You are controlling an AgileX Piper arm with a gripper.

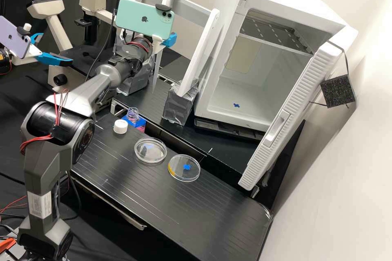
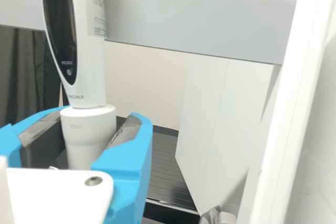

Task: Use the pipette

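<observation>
In the high view the gripper (image 1: 169,40) is at the white rack, partly behind the phone on the wrist. The white pipette (image 1: 157,58) stands upright there, its narrow tip pointing down and its red-topped end above the phone. The wrist view has the gripper (image 2: 98,118) shut on the pipette (image 2: 90,72), around the collar below its dark display. Whether the pipette still touches the rack, I cannot tell. An uncapped bottle (image 1: 133,114) with pink liquid sits in a blue holder. Two clear dishes, one (image 1: 150,150) nearer the bottle and one (image 1: 184,168) farther right, lie on the bench.
A white cap (image 1: 120,126) rests beside the bottle. The rack's grey crossbar (image 2: 199,19) runs behind the pipette, and its white side post (image 1: 200,55) leans at the right. The white incubator (image 1: 245,106) stands open, its door (image 1: 292,110) reaching over the bench.
</observation>
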